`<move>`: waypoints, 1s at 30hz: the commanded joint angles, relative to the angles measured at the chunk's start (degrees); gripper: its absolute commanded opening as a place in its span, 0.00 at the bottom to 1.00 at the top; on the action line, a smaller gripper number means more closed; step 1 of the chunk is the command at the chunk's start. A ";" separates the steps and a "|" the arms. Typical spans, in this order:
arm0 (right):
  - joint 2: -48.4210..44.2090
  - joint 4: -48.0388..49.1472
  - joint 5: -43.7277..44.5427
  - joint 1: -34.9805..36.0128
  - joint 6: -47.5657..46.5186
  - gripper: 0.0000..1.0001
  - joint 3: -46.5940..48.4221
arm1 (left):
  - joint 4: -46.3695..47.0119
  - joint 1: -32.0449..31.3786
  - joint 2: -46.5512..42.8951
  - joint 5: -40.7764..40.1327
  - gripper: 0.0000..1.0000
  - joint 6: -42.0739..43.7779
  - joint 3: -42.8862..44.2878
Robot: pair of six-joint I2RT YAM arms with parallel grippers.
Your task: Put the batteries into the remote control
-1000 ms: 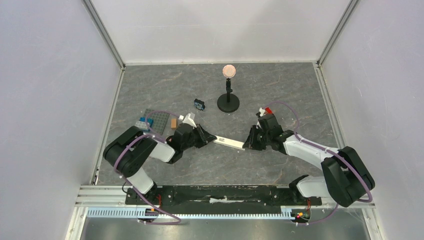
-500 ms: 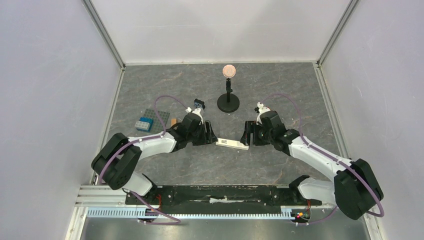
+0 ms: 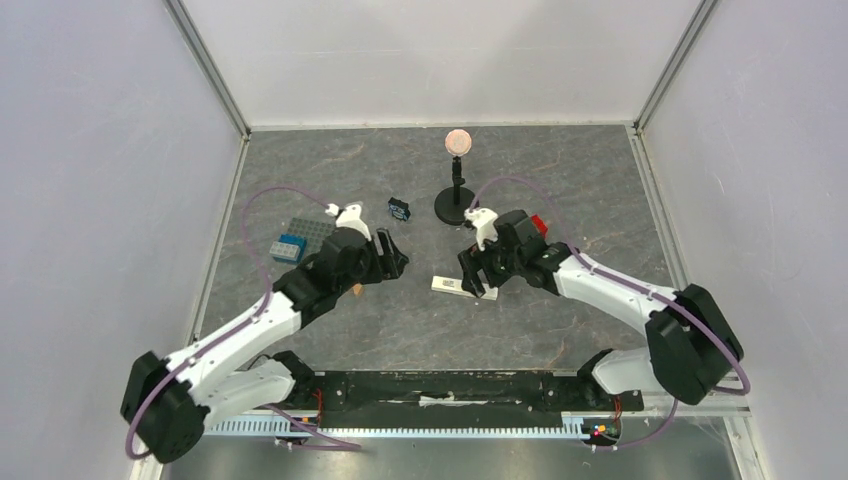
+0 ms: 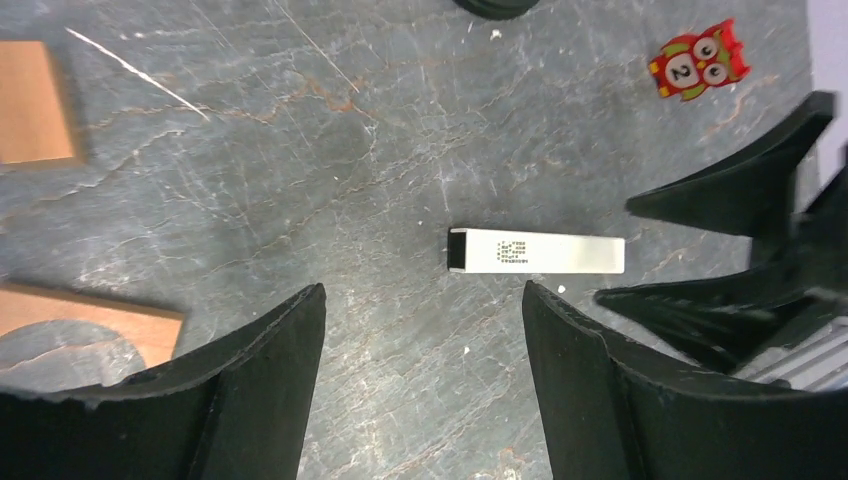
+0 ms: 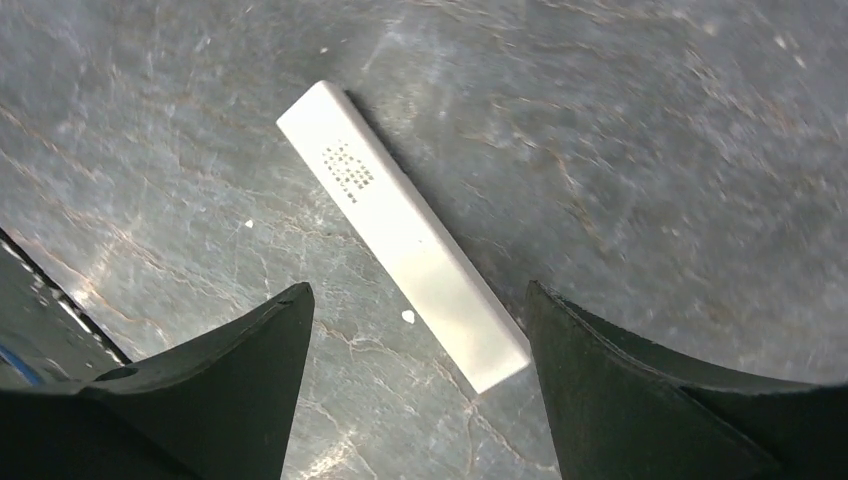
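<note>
Grey table [image 3: 600,180]: marbled slab, closed by white walls [image 3: 440,60] on the left, far and right sides; the arms' rail runs along the near edge.
Open room: bare stone over the right half and along the near edge, and in a strip under the far wall.
Clutter: black stand [image 3: 457,206] at centre toward the far edge; a grey plate [image 3: 312,232] with a blue brick [image 3: 288,246] near the left edge; orange blocks [image 4: 35,100] by the left arm; a red owl tile [image 4: 692,68] behind the right arm.
Remote control [image 3: 463,287]: flat on the stone near the table's centre, dotted white side up, long axis running left to right.
Left gripper [image 4: 422,292]: jaws wide apart, holding nothing; the remote lies beyond its fingertips, clear of both.
Right gripper [image 5: 418,290]: jaws spread, straddling the remote's right end; no contact visible.
</note>
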 commanded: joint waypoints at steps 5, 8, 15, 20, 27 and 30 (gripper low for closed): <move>6.56 -3.85 3.25 5.54 -14.35 0.78 5.79 | -10.53 0.27 -12.26 -6.24 0.77 0.68 -0.42; 9.63 -4.99 9.02 5.56 -12.77 0.72 7.05 | -12.34 0.25 -15.59 -6.59 0.77 0.31 -0.54; 12.65 -5.97 12.88 5.58 -10.90 0.61 7.70 | -17.39 0.27 -20.36 -8.82 0.77 0.99 -0.87; 11.95 -5.35 12.53 5.56 -8.73 0.50 5.86 | -19.15 0.27 -22.68 -9.49 0.77 0.99 -1.24; 10.40 -6.21 17.46 3.76 -0.39 0.33 2.88 | -21.74 0.27 -24.75 -8.89 0.77 0.15 -0.40; 7.75 -6.63 20.84 1.76 3.19 0.29 0.79 | -23.87 0.23 -25.87 -8.72 0.77 -0.29 0.40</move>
